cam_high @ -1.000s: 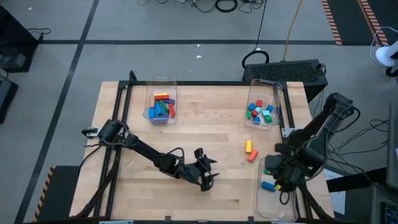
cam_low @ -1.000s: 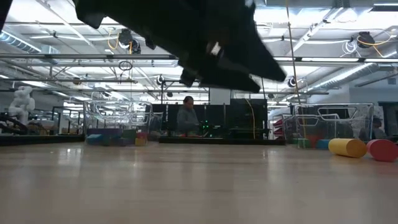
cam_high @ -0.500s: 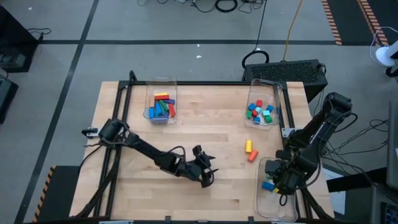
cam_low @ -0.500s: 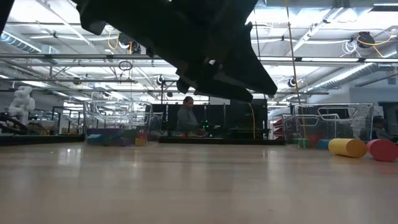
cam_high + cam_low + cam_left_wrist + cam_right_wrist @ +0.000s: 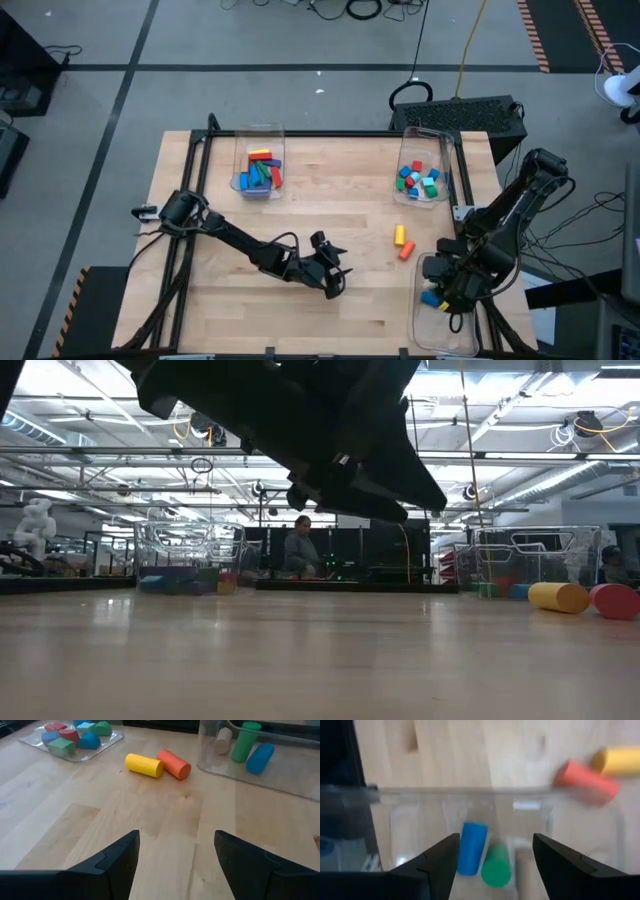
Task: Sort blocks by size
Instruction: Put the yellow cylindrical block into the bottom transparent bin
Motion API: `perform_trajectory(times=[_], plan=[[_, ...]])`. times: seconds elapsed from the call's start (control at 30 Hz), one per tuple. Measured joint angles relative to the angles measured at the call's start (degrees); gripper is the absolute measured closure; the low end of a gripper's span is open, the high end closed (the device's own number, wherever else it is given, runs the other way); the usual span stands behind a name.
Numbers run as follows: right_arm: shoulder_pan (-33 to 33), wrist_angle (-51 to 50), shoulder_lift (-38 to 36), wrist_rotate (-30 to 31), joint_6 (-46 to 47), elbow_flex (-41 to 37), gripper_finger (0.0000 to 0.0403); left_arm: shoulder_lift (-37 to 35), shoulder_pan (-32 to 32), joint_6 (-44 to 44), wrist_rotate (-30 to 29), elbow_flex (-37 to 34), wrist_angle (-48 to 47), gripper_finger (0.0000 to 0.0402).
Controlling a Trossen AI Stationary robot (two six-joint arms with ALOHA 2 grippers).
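From above you see your right gripper (image 5: 443, 290) hanging over the clear bin (image 5: 440, 325) at the lower right of the frame, with only a blue cylinder (image 5: 431, 298) peeking out from under the arm. Your right wrist view fills that in: the fingers (image 5: 432, 865) stand apart with nothing between them, and below them in the bin lie the blue cylinder (image 5: 471, 848), a green cylinder (image 5: 496, 865) and a plain wooden one (image 5: 527, 870) side by side.

Your left gripper (image 5: 333, 283) hovers over bare desk (image 5: 350, 215) at lower centre, fingers (image 5: 117, 855) spread wide and empty. Its wrist view shows a yellow cylinder (image 5: 144, 765) and an orange cylinder (image 5: 174, 764) lying touching on the wood, outside any bin.

The high view shows the other two bins at the desk's far edge: one with long bars (image 5: 259, 171) at upper left, one with small blocks (image 5: 419, 178) at upper right.

The low view looks across the pale wood into a workshop with ceiling lights, metal frames and a seated person (image 5: 300, 550) far behind.
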Motion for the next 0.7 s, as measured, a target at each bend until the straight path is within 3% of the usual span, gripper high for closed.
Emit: perform_trajectory(times=[0.23,0.4,0.7], plan=[[-3.20,-3.21,-0.02,12.51,-1.90,3.71,0.0166,0.02,0.00,0.06,-2.08,0.00,0.79,0.0143],[-8.21,-5.09,-0.02,31.76,13.00,3.71,0.0173,0.09,0.00,0.04,-2.23,0.00,0.63,0.0143],[-17.81,0.48,-0.02,33.06,-3.67,3.71,0.0192,0.09,-2.12,0.08,-1.60,-0.02,-4.34,0.0143]])
